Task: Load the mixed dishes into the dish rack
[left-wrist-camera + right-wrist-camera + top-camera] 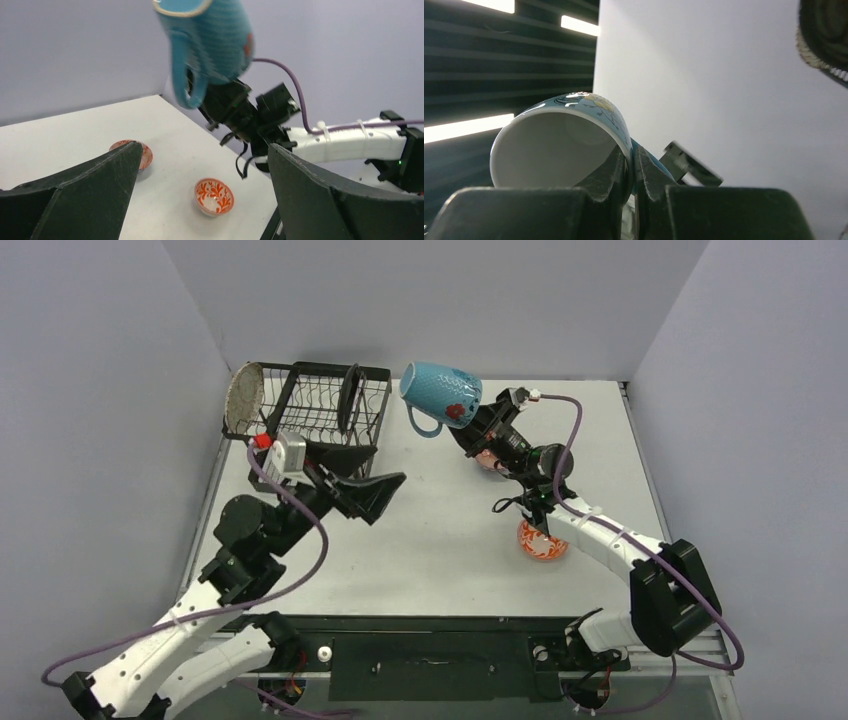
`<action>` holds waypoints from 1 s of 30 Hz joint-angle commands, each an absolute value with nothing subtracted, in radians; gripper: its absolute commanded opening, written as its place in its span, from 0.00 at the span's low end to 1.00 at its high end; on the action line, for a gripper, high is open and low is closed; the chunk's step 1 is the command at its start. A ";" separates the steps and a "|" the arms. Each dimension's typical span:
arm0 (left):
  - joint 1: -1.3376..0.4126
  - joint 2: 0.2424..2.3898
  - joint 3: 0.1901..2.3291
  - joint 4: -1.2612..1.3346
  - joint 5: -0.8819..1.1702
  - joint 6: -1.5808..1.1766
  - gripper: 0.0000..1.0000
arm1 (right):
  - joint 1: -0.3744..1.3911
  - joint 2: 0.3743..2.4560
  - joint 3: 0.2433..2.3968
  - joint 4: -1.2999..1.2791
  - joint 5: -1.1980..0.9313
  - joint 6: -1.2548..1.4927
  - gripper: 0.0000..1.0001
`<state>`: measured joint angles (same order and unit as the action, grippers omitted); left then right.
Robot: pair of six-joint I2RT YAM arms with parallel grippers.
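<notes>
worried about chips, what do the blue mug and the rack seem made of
The light-blue mug: likely glazed ceramic, going by its smooth white inside and thick rim. The dish rack: probably coated metal wire, going by thin black bars; finish unclear.

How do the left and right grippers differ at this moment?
The left gripper stands wide open and empty; the right gripper is shut on the rim of the light-blue mug. The left gripper is held high on the near side of the dish rack; the right gripper holds the mug tilted, to the rack's right. Both are black two-finger grippers.
</notes>
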<state>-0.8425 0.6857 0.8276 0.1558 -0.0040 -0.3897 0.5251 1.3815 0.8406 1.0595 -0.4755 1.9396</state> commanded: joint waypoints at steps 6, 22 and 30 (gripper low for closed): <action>-0.404 0.952 0.940 0.655 0.775 -0.928 0.97 | 0.530 1.306 0.802 1.328 -0.489 2.176 0.00; -0.494 1.147 1.164 0.382 0.886 -0.788 0.66 | 0.577 1.332 0.880 1.209 -0.543 2.126 0.00; -0.501 1.137 1.200 0.273 0.815 -0.689 0.52 | 0.597 1.338 0.890 1.157 -0.541 2.085 0.00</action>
<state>-0.4919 1.1496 1.1419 0.3126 0.8490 -0.7574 0.5926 1.3426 0.8295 1.0962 -0.5556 2.0697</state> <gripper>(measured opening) 0.554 0.045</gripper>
